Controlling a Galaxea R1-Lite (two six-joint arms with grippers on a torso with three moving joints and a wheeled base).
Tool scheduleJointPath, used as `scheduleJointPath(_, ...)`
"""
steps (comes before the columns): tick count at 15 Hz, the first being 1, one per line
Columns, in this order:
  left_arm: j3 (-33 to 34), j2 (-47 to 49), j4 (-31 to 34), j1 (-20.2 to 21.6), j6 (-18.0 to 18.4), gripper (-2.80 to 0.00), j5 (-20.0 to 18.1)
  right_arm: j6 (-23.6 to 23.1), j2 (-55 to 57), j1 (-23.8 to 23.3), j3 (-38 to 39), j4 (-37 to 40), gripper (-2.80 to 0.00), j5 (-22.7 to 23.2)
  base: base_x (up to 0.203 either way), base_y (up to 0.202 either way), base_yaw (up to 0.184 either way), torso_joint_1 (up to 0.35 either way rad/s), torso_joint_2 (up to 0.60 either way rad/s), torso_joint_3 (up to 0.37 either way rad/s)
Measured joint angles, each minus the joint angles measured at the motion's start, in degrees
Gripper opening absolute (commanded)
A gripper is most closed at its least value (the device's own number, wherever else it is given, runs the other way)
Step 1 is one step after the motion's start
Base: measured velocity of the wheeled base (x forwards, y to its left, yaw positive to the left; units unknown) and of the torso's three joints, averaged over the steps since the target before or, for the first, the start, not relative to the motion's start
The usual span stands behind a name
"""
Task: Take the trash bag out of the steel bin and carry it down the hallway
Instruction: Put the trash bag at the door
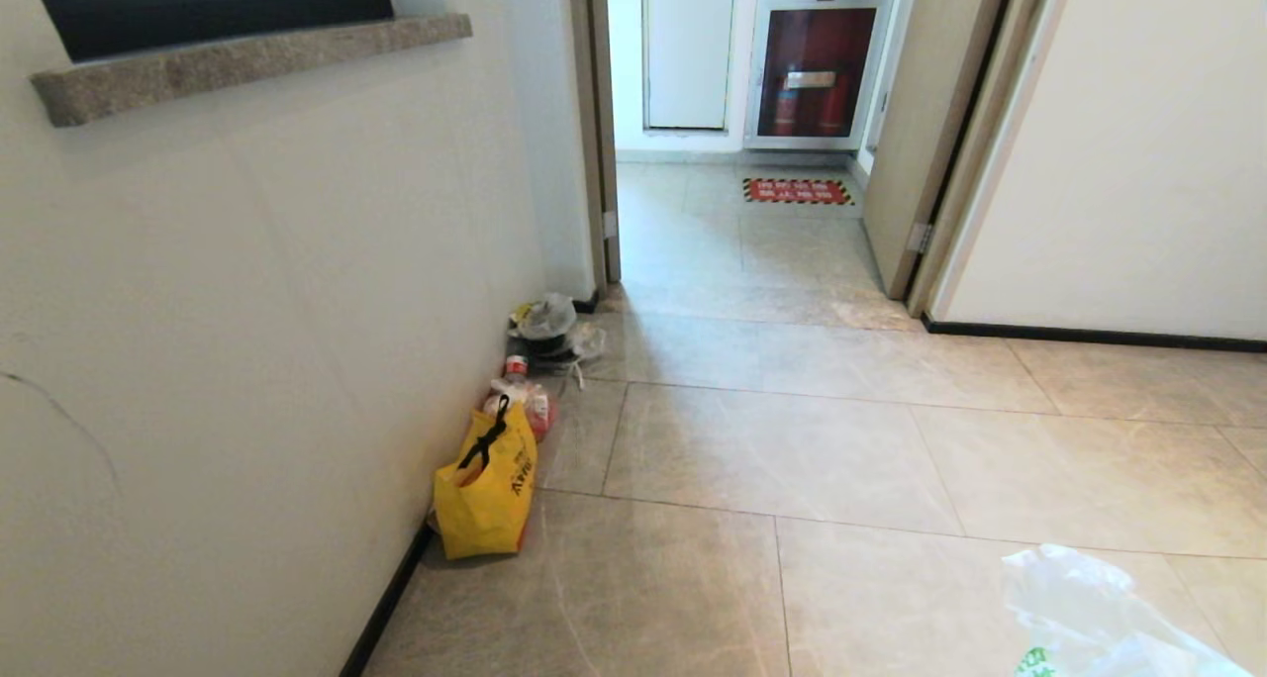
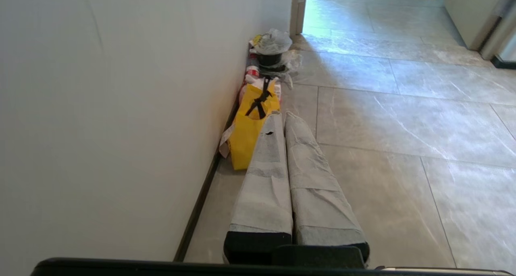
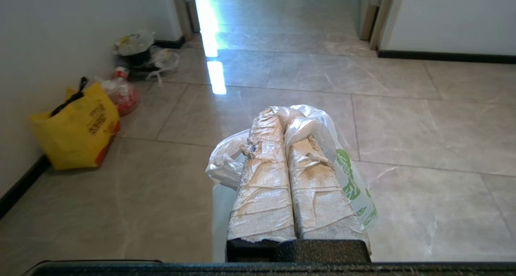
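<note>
Nearby, yellow bag and litter line the wall.

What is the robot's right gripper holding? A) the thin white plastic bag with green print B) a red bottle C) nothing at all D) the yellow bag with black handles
A: in the right wrist view the right gripper has its taped fingers shut on the thin white plastic bag with green print, while the yellow bag with black handles sits on the floor by the wall.
</note>
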Motion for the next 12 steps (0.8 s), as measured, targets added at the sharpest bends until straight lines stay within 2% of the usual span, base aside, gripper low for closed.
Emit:
scheduleJointPath(2, 0.0, 0.0, 0.0, 0.0, 0.1, -2.80, 0.0, 0.0, 0.0, 0.0, 0.0, 0.0, -2.80, 0.0, 0.120, 0.000, -0.001, 0.003, 0.00, -0.001)
scheduleJointPath(12, 0.0, 0.0, 0.0, 0.0, 0.1, -2.80, 0.0, 0.0, 0.0, 0.0, 0.0, 0.0, -2.80, 0.0, 0.000, 0.000, 0.000, 0.000, 0.00, 0.000)
